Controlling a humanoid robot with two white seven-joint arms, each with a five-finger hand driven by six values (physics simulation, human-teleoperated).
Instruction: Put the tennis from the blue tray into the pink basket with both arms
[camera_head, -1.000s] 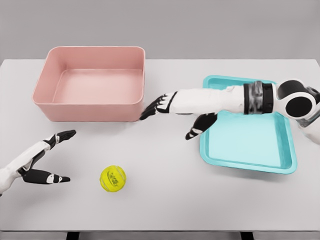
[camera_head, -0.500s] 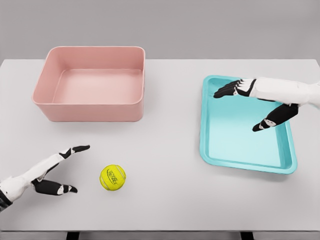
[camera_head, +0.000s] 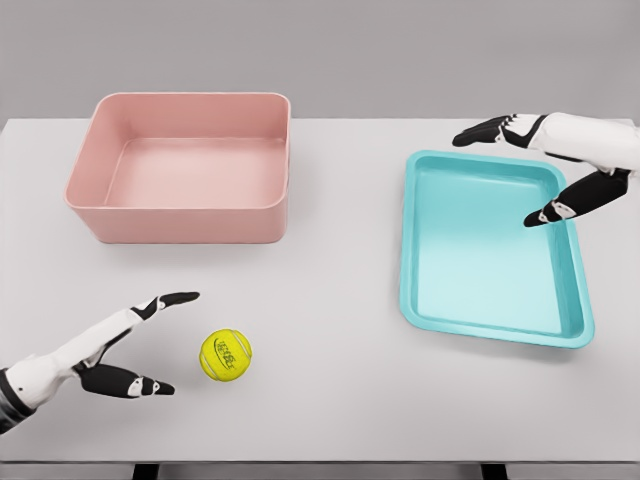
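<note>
Flat, pale grey rectangular table (camera_head: 330, 400) viewed from above. Resting directly on its surface: a rectangular pink plastic basket (camera_head: 180, 215) with rounded corners at rear left; a shallow rectangular turquoise tray (camera_head: 492, 332) at right, well apart from the basket; and a yellow-green tennis ball (camera_head: 225, 355) near the front left edge, on the bare tabletop and touching neither container.

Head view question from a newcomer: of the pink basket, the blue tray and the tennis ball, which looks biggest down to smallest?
1 and 2. pink basket and blue tray: they cover about the same area of the picture, too close to rank.
3. tennis ball: by far the smallest, though it lies nearest the camera.
</note>
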